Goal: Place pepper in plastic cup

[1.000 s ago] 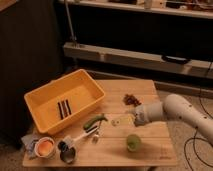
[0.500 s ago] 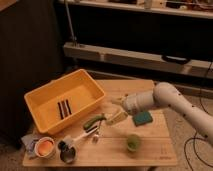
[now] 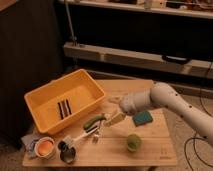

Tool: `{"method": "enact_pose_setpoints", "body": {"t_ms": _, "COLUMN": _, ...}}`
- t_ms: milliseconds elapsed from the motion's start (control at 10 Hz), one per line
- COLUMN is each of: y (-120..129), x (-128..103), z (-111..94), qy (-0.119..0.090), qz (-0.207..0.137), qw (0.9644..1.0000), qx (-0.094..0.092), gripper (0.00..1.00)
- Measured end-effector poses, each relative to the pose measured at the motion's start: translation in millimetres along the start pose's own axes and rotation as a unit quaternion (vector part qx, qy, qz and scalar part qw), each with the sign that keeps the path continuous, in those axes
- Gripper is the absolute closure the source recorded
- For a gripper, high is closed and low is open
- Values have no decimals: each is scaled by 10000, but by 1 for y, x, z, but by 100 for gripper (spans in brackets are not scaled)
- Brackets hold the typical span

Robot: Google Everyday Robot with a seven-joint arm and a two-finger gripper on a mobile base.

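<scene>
Nearest to me, well out from the yellow bin point(image 3: 82, 95) toward my side of the table point(image 3: 156, 146), the plastic cup point(image 3: 133, 142) stands upright with nothing visible in it. It has not shifted in the last second. Off the bin's near corner sit a white cup point(image 3: 45, 148) with an orange inside and a small metal cup point(image 3: 67, 155), both left alone.

One step further back, the pepper point(image 3: 94, 121) lies just off the bin's near long wall, in the same spot and at the same angle as a second ago. So it has not been lifted.

What has changed is the arm. It has swung in from the far side of the table toward the bin, and the gripper point(image 3: 115, 119) now hangs high above the table, beyond the end of the pepper that points away from the bin. Most of that travel came in the first half second. Since then it has barely crept. The gripper is open, but I cannot tell whether it touches the pepper.

The swing has also uncovered a teal sponge point(image 3: 143, 118), beyond the gripper from the bin.

I judge this to be part of the approach: the grasp is still to come, then a short carry away from the bin to the plastic cup.

Inside the bin lie three dark sticks. Behind it runs a pale shelf rail point(image 3: 140, 57). I can read no brand, label or writing anywhere.
</scene>
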Motion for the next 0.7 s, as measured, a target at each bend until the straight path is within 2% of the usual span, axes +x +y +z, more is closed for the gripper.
{"method": "enact_pose_setpoints", "body": {"t_ms": 100, "y": 1, "x": 0, "z": 4, "qy": 71, "qz": -342, "qw": 9993, "qx": 129, "gripper": 20}}
{"method": "enact_pose_setpoints", "body": {"t_ms": 200, "y": 2, "x": 1, "z": 6, "qy": 118, "qz": -733, "qw": 9968, "qx": 288, "gripper": 20}}
{"method": "enact_pose_setpoints", "body": {"t_ms": 300, "y": 2, "x": 2, "z": 8, "qy": 43, "qz": -1183, "qw": 9921, "qx": 415, "gripper": 20}}
{"method": "enact_pose_setpoints", "body": {"t_ms": 400, "y": 1, "x": 3, "z": 11, "qy": -27, "qz": -1526, "qw": 9876, "qx": 369, "gripper": 20}}
{"method": "enact_pose_setpoints", "body": {"t_ms": 600, "y": -2, "x": 5, "z": 18, "qy": -106, "qz": -1876, "qw": 9819, "qx": 221, "gripper": 20}}
{"method": "enact_pose_setpoints", "body": {"t_ms": 700, "y": -2, "x": 5, "z": 19, "qy": -116, "qz": -1920, "qw": 9811, "qx": 199, "gripper": 20}}
